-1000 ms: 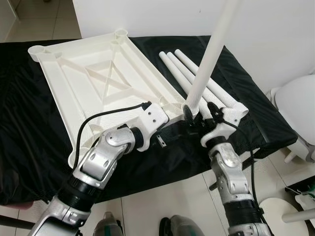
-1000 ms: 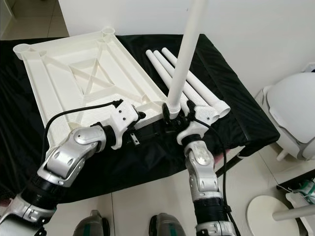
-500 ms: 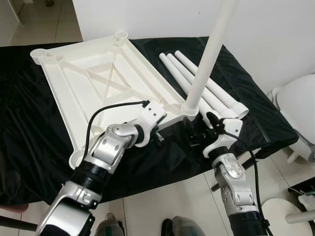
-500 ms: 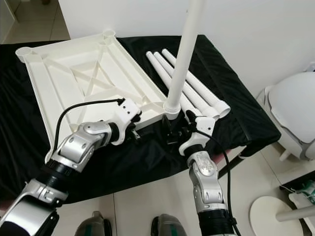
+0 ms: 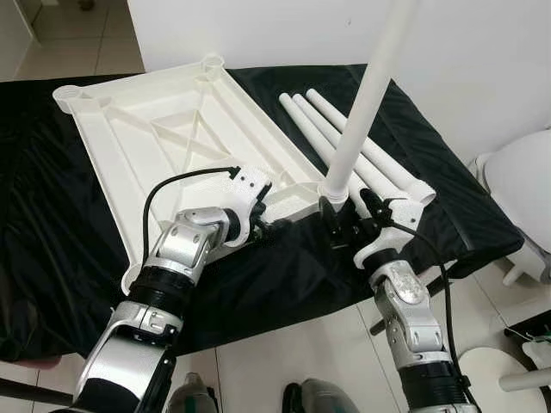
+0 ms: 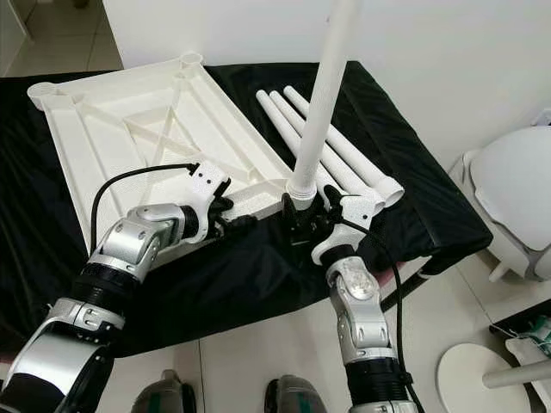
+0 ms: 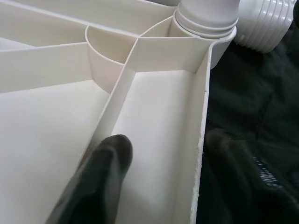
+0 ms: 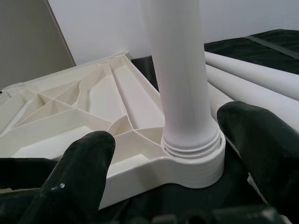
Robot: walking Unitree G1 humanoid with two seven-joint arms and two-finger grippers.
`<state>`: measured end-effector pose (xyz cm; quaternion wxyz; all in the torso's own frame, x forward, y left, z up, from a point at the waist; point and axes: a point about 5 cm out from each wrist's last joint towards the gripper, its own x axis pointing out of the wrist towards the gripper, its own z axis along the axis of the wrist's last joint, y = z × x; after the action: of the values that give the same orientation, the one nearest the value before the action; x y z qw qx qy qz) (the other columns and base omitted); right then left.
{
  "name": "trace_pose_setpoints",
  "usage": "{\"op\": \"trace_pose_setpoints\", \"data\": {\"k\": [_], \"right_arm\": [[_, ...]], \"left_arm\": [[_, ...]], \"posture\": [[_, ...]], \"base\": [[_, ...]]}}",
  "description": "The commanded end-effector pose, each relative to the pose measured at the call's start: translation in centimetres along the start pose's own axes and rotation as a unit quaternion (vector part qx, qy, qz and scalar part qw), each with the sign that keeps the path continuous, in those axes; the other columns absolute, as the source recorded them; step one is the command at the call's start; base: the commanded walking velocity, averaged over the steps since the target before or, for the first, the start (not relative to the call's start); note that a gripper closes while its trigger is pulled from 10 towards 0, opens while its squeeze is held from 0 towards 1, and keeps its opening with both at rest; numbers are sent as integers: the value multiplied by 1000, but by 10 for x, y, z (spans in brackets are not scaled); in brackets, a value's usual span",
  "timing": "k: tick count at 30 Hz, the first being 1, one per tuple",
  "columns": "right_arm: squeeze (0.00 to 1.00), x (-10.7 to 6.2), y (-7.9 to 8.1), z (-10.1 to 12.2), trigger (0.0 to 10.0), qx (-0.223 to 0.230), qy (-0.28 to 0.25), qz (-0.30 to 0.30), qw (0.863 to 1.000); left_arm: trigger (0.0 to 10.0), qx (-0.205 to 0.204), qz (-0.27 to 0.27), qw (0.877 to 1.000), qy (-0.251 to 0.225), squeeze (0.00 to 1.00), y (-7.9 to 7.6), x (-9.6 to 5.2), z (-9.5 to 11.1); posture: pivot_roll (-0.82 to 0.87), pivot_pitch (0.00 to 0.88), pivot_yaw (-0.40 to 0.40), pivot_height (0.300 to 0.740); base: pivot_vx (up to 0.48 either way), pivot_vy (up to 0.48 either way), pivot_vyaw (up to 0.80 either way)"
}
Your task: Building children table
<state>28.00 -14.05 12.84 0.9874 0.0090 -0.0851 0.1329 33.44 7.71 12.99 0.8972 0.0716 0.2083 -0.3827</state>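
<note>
Black cloth [image 5: 69,258] covers the table and is the largest item we list; everything else lies on it.

White plastic tabletop [image 5: 172,151], upside down, ribbed underside up, with a round socket at each corner. We record it as the task's main piece, lying on the left half of the cloth.

Upright leg [image 5: 366,95], white tube, standing in the near right corner socket [image 8: 194,163]. Its threaded collar sits down in the socket, though we cannot tell whether it is screwed fully home.

Three spare legs [image 5: 344,142], white tubes, lying side by side on the cloth just right of the tabletop and behind the upright one.

Right end effector [image 8: 177,154]: a second ago it was clamped on the foot of the upright leg; now its fingers stand apart, one on each side of the collar, not touching it. We judge the first leg fitted and let go.

Left end effector [image 5: 267,225]: it has shifted along the near edge away from the fitted corner, and now its fingers [image 7: 100,182] straddle the tabletop's rim wall, one inside and one outside, seemingly clamped on it. Three sockets remain unfilled.
</note>
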Motion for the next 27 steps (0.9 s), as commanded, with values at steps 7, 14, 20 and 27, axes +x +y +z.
{"op": "trace_pose_setpoints", "data": {"k": [7,14,20,27], "right_arm": [[0,2,1,-1,10000,-4,6,3,1000],[0,3,0,0,10000,-7,6,2,1000],[0,6,1,0,10000,-7,5,2,1000],[0,8,2,1,10000,-7,2,3,1000]], "left_arm": [[0,1,202,979,24,0,24,-5,-11],[0,-13,236,971,26,0,29,-7,-15],[0,-44,294,954,24,0,42,-12,-18],[0,-74,361,930,1,0,58,-21,-13]], "posture": [[-80,4,-19,740],[-79,6,-21,740],[-77,3,-21,740],[-76,0,-21,740]], "base": [[0,0,0],[0,0,0],[0,0,0],[0,0,0]]}}
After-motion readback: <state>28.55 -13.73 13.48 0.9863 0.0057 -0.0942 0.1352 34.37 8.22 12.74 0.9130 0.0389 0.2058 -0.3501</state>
